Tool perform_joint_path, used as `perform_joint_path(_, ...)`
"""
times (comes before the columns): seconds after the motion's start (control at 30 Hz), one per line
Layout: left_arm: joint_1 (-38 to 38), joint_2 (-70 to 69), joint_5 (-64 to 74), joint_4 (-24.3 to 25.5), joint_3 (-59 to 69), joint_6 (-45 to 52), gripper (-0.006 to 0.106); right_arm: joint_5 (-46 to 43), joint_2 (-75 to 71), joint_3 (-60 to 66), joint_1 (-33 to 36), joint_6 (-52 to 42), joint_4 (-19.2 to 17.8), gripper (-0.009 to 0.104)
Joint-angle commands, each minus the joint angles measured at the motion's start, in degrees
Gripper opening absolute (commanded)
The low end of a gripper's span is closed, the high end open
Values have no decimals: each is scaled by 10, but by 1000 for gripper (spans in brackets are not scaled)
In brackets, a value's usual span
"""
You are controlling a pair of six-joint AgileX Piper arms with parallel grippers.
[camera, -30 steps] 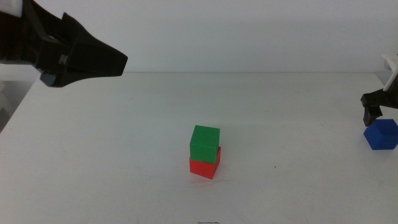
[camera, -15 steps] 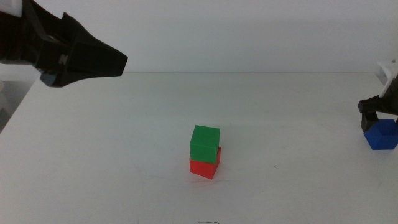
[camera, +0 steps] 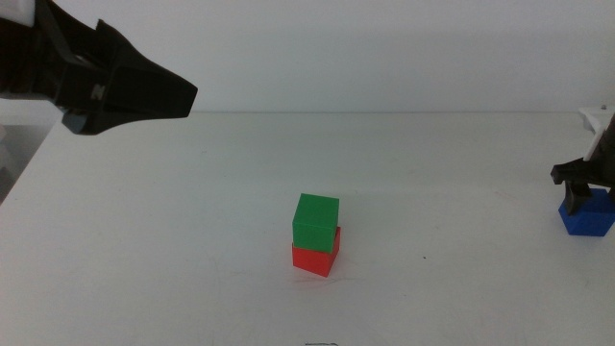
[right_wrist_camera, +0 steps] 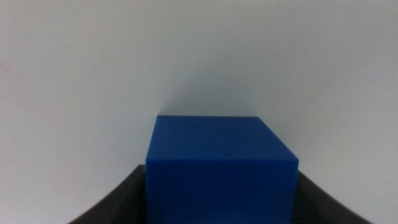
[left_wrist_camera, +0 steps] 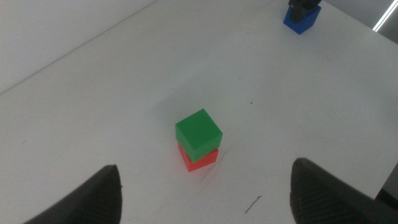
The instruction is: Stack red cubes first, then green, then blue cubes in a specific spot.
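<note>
- The right claw [camera: 588, 188] is at the far right edge of the middle view, low over the white surface [camera: 192, 211], set down around the blue cube [camera: 587, 215].
- In the right wrist view the blue cube [right_wrist_camera: 221, 168] sits squarely between the two dark jaws, which flank its lower sides; the jaws have closed on the cube and grip its faces.
- The blue cube rests on the surface, its bottom edge down in the middle view, with the right claw's fingers over its top half.
- The left claw [camera: 183, 96] is held high at the upper left of the middle view, well apart from everything on the surface; its jaws are spread wide and grasp nothing, as the left wrist view shows them far apart at either side [left_wrist_camera: 202, 186].
- Below and ahead of the left claw, between its jaws in the wrist view, stands the stack: the green cube [left_wrist_camera: 198, 130] on top of the red cube [left_wrist_camera: 199, 160].
- The green cube [camera: 316, 221] sits slightly askew on the red cube [camera: 316, 258], which rests on the surface.
- The stack is well apart from the right claw and its blue cube, toward the left claw's side of it.
- From the left claw's camera the blue cube [left_wrist_camera: 302, 18] shows far beyond the stack, with the right claw on it.
</note>
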Motion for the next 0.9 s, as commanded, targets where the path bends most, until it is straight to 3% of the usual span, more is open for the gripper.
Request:
perform_joint_path(0.0,0,-7,-26,-24,-19,0,91,17,-54,-16,8,-3,12,-1)
perform_joint_path(0.07,0,-7,-26,-24,-19,0,91,26,-84,-16,29,9,25,-1)
perform_joint_path(0.2,0,-7,-26,-24,-19,0,91,37,-144,-27,95,97,18,-1)
perform_joint_path(0.37,0,-7,-26,-24,-19,0,91,127,-150,-115,226,238,-21,-1)
perform_joint_path(0.57,0,-7,-26,-24,-19,0,91,140,-131,-171,372,350,-75,-1)
perform_joint_path(0.87,0,-7,-26,-24,-19,0,91,109,-130,-171,462,475,-80,-1)
